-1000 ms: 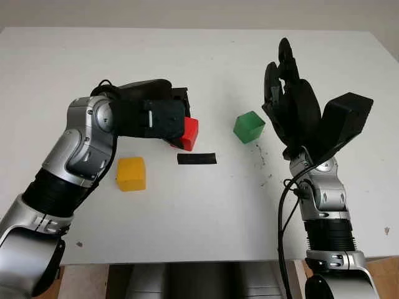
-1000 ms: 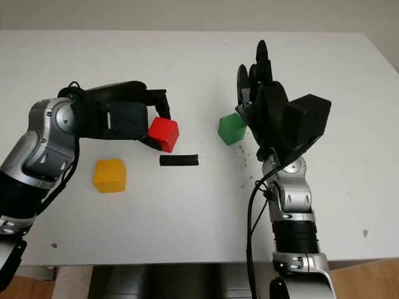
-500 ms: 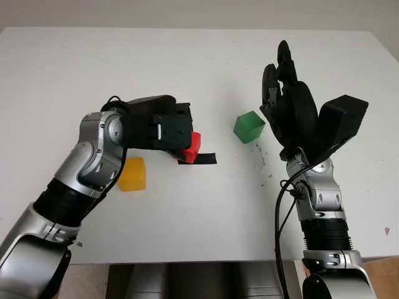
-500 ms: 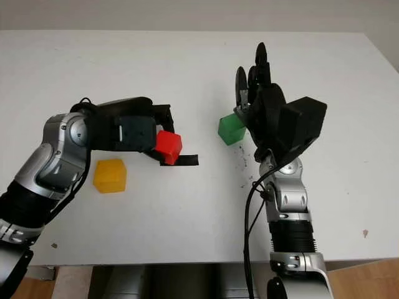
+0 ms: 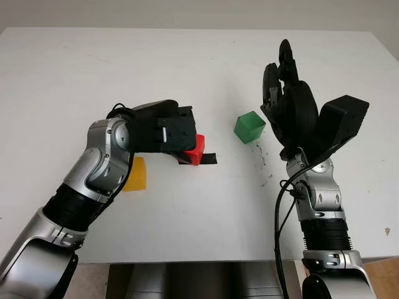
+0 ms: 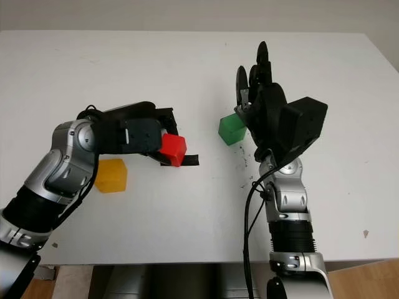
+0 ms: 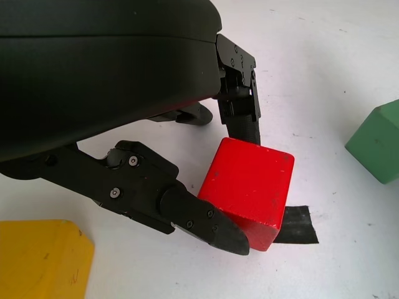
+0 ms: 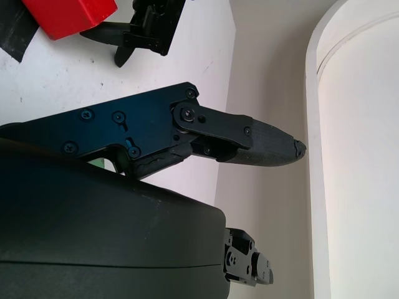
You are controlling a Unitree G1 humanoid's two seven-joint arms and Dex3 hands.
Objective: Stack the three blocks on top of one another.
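Pinching the red block [image 7: 249,187] by opposite faces, your left hand [image 5: 171,131] had a light, rigid, smooth cube; right hand [image 5: 290,103] open.

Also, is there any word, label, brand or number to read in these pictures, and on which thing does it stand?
No readable text anywhere.
Yellow block: a small faint scribble on top, too faint to read.
Red block, held in the left hand: plain.
Green block: plain.
Black tape on the table: plain.
Right hand, open, raised near the green block: no markings.
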